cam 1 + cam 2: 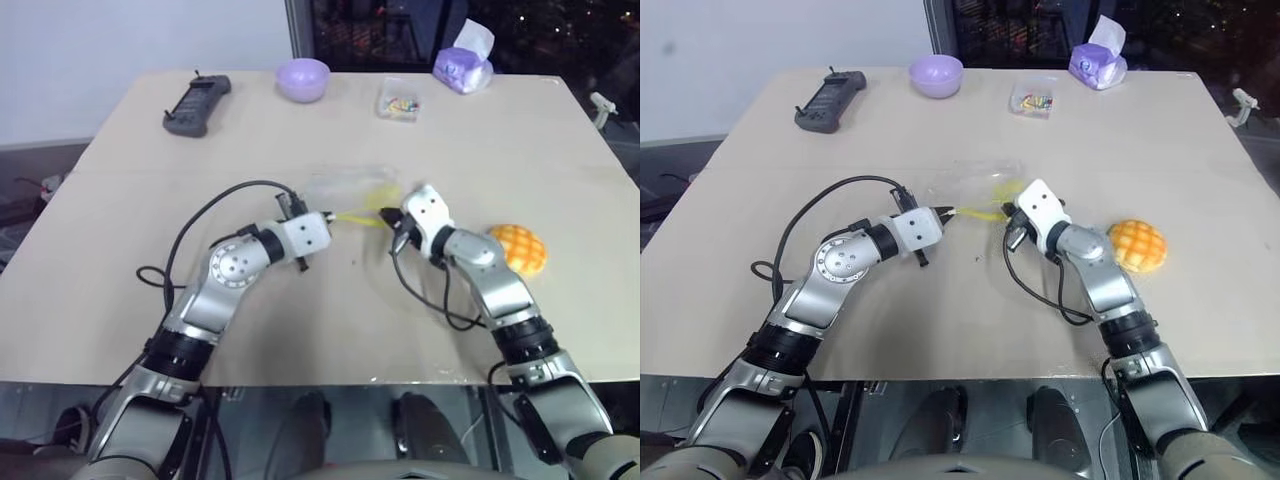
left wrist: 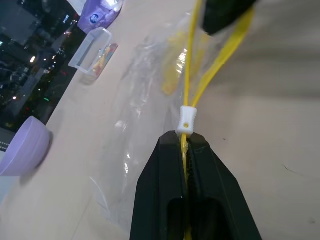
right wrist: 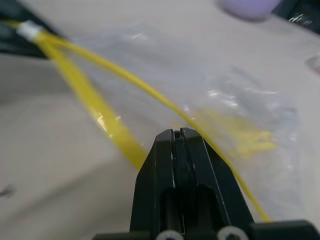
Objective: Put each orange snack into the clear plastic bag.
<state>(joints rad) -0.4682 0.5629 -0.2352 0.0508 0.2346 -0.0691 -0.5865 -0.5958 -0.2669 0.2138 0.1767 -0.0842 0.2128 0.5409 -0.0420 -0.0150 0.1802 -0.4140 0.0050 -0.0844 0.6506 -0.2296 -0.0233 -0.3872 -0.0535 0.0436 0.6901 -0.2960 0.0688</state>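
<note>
The clear plastic bag (image 1: 350, 188) lies crumpled at the table's middle, and its yellow strip (image 2: 187, 75) runs between my two grippers. My left gripper (image 1: 330, 216) is shut on the strip's end, just behind the white slider (image 2: 185, 120). Facing it from the right, my right gripper (image 1: 385, 216) is shut on nothing, its fingers between the two lips of the strip (image 3: 107, 122). The mouth between the two lips is parted a little. An orange snack (image 1: 518, 248), a domed bun with a grid pattern, sits on the table beside my right forearm, outside the bag.
Along the far edge stand a black remote (image 1: 197, 104), a lilac bowl (image 1: 303, 78), a small clear box (image 1: 398, 100) with coloured bits and a purple tissue pack (image 1: 463, 68). Black cables loop over the table beside both arms.
</note>
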